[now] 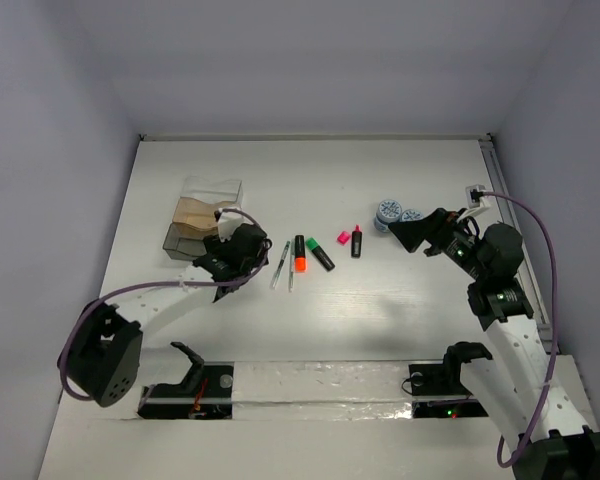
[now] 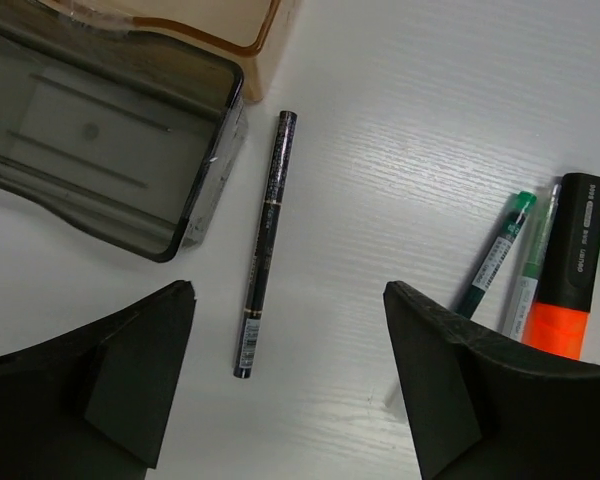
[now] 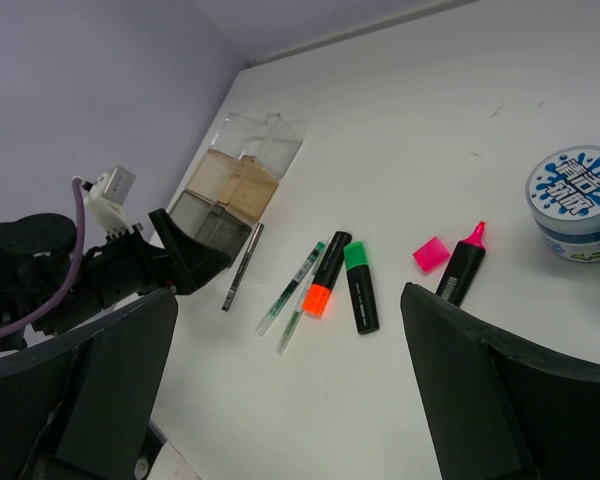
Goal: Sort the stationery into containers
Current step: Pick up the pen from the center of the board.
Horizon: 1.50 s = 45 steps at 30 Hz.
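Left claw [image 2: 288, 298] released, dark pen [image 2: 267, 240] lying between its jaws, beside grey box [image 2: 210, 185]

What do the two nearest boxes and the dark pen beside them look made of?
Grey box: probably clear smoke-tinted plastic; the table shows through its walls, and the rim is glossy. Tan box: likely amber see-through plastic. Dark pen: glossy black barrel with thin light bands; plastic or lacquered metal, unclear.
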Each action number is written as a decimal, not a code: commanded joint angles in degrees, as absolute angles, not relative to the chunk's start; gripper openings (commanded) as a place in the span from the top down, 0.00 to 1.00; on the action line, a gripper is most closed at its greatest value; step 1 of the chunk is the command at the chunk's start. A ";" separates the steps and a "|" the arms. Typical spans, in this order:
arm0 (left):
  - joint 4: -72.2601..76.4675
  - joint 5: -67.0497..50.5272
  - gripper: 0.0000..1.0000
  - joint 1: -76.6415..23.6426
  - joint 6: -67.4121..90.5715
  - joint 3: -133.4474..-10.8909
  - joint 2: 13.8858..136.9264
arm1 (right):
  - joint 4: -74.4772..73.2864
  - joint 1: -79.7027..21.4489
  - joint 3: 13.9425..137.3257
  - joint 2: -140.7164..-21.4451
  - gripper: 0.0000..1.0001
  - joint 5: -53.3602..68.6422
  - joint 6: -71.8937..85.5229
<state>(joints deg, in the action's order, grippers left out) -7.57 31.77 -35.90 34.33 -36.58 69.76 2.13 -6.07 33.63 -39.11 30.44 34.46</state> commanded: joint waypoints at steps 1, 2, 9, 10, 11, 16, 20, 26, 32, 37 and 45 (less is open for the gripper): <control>-4.75 33.93 0.28 -35.68 33.75 -39.90 73.29 | 5.62 -6.42 33.22 -38.59 0.00 31.20 33.49; -4.14 33.49 0.30 -35.68 33.75 -39.64 73.74 | 5.54 -6.42 33.22 -38.32 0.00 31.20 33.49; -0.88 31.73 0.41 -33.84 32.43 -37.79 74.27 | 5.63 -6.42 33.22 -38.15 0.01 31.55 33.49; -0.36 31.03 0.45 -32.79 32.17 -37.62 74.96 | 5.63 -6.42 33.31 -38.14 0.00 31.64 33.49; -0.35 28.94 0.46 -32.17 31.82 -37.44 75.41 | 5.62 -6.42 33.40 -38.14 0.01 31.73 33.49; 2.55 28.21 0.46 -29.54 31.12 -37.53 79.70 | 5.36 -6.42 33.57 -37.88 0.01 32.08 33.49; 3.25 27.78 0.46 -29.53 30.85 -37.70 82.00 | 5.36 -6.94 33.57 -37.79 0.01 32.34 33.49; 3.52 26.29 0.50 -29.00 29.88 -38.49 83.93 | 5.45 -6.94 33.57 -37.44 0.01 32.34 33.49; 2.29 25.32 0.66 -29.00 29.36 -40.86 88.68 | 5.10 -6.94 33.66 -36.91 0.01 32.43 33.40; 1.58 24.96 0.79 -29.00 29.27 -41.66 90.35 | 4.83 -7.47 33.75 -36.39 0.01 32.43 33.31; 2.20 24.52 1.00 -29.00 29.18 -40.96 88.68 | 4.75 -7.47 33.75 -36.12 0.01 32.17 33.40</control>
